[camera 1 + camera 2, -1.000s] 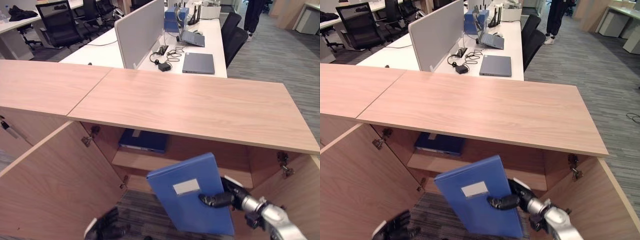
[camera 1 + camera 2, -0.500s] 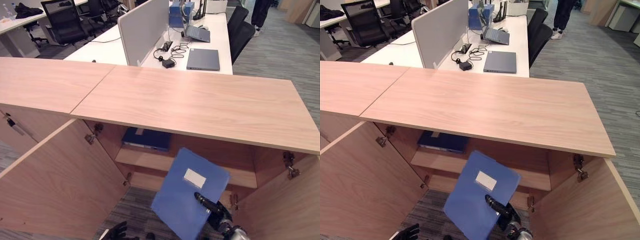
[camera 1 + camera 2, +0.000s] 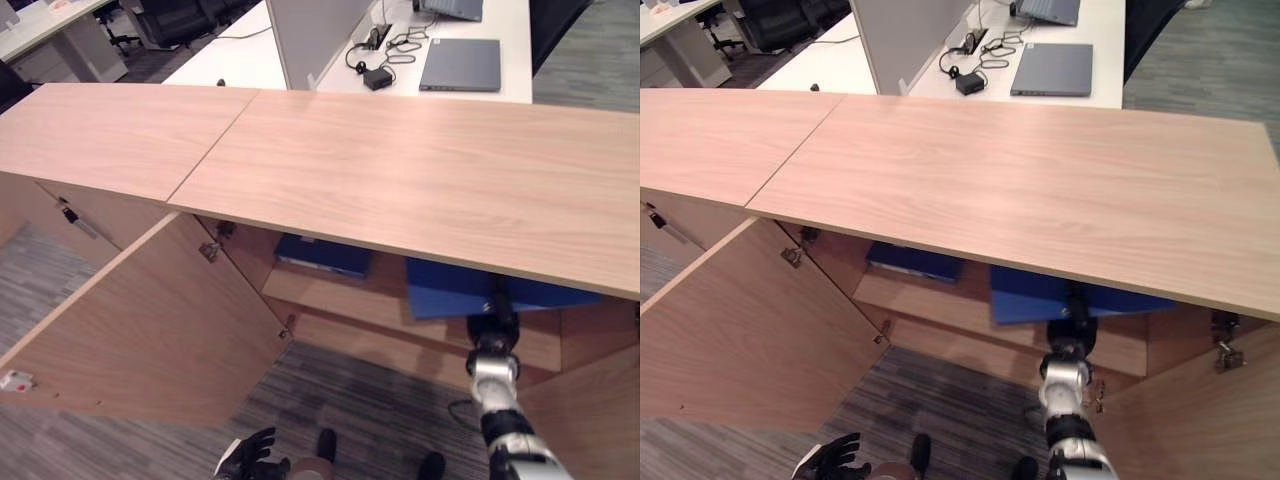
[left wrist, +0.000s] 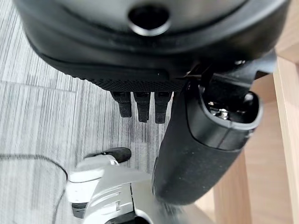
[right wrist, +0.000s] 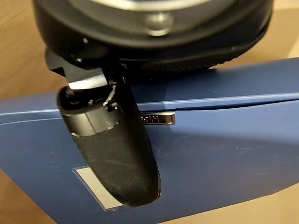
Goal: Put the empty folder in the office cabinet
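I am working at the open office cabinet (image 3: 150, 330), where most of the job looks done: the blue folder (image 3: 1040, 295) is tilted in my right hand and partway inside, beside a darker folder (image 3: 320, 255) already stored there, and what is left, I judge, is pushing it in, setting it on the shelf and letting go. My right hand (image 5: 117, 154) is gripping the blue folder, my thumb pressing across its top face near the label while my fingers are reaching underneath it. My left hand (image 3: 245, 460) is hanging low over the floor, its fingers loosely extended and holding nothing.
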{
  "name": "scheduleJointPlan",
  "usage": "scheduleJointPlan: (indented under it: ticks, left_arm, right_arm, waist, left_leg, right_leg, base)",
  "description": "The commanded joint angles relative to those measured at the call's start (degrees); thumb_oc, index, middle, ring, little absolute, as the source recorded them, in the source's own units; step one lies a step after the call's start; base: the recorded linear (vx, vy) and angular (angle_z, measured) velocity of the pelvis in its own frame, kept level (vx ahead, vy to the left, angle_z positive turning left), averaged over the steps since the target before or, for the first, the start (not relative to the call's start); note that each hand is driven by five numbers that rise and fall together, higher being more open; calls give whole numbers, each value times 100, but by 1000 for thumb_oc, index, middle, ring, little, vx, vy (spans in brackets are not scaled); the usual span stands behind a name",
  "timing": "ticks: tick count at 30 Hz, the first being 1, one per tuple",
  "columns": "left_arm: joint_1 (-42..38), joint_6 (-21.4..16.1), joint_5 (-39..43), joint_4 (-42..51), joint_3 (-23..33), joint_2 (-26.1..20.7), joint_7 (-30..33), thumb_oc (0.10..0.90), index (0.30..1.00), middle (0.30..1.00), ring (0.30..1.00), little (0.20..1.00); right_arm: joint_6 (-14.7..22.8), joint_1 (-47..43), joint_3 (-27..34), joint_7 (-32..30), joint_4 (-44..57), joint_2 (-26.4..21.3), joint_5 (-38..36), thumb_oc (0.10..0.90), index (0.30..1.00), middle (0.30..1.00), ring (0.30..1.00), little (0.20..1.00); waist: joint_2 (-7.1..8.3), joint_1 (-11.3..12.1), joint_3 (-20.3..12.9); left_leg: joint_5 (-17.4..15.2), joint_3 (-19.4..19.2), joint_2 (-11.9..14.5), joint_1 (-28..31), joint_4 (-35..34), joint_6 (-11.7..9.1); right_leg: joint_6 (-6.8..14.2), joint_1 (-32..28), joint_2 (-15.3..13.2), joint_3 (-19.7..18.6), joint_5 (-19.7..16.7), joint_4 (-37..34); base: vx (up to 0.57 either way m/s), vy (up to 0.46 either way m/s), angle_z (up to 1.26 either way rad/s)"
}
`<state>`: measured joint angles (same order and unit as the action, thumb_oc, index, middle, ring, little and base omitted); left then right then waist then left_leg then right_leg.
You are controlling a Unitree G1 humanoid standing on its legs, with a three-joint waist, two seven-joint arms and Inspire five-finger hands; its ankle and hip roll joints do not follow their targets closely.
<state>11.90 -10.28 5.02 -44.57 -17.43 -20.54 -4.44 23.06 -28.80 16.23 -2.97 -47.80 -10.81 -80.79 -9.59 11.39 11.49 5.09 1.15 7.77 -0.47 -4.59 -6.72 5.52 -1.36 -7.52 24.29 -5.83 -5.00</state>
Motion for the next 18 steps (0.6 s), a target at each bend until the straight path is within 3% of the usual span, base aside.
scheduleJointPlan:
  ticks: [1,7,13,18]
  left_arm:
    - [-401,-405,-164,334,-362,-624,-29,800,900,900,900,900]
    - [-675,-506,-210,664,-764,-1040,-149,800,900,900,900,900]
    - [-798,-548,91,766,-731,-1266,-128,800,900,900,900,900]
    - [-872,-535,311,824,-721,-1396,-134,800,900,900,900,900]
  right_arm:
    - [455,-823,192,78,186,-324,-184,400,300,300,300,300]
    - [442,-1998,376,-112,-753,-1300,-549,400,300,300,300,300]
    - [137,-2791,169,-222,-1617,-2346,-630,400,300,300,300,300]
    - [24,-3231,1,-296,-2056,-2938,-657,400,300,300,300,300]
  waist:
    - [238,203,232]
    - [48,344,416]
    - [-139,531,510]
    - [-244,643,535]
  left_leg:
    - [-174,-152,60,-217,253,-103]
    - [-194,-60,75,-771,618,-133]
    - [-151,-19,97,-1382,861,-181]
    - [-363,32,-17,-2079,1436,-226]
  right_leg:
    - [521,-54,-517,-556,1157,961]
    - [562,559,-714,-595,1240,1499]
    - [599,1164,-847,-648,1304,1844]
    - [593,1919,-978,-737,1547,2530]
  base:
    - [-64,-5,5]
    - [-60,4,4]
    - [-60,-1,2]
    - [-32,-23,11]
